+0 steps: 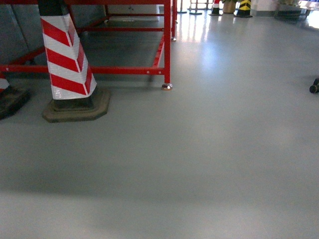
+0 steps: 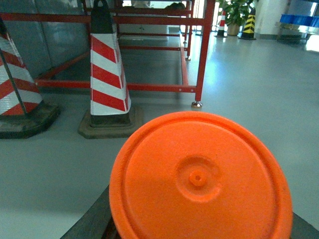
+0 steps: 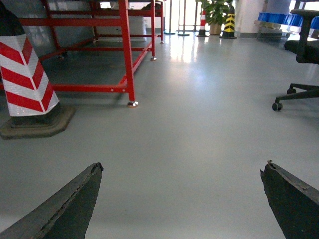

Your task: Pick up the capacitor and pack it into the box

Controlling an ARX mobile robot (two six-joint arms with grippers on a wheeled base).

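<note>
The left gripper (image 2: 199, 234) is clenched on a round orange capacitor, its fingers mostly hidden; the right gripper (image 3: 182, 199) hangs spread and empty over grey floor (image 1: 199, 164). Beyond stand a red-and-white striped cone (image 1: 67, 59) and a red steel frame (image 1: 167, 40). No box is in view; packing appears unstarted.

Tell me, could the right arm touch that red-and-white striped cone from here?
Probably not from here. Nothing blocks the way, only bare floor, but the striped cone stands well ahead and off to the left of the open right end effector, seemingly beyond its reach.
</note>
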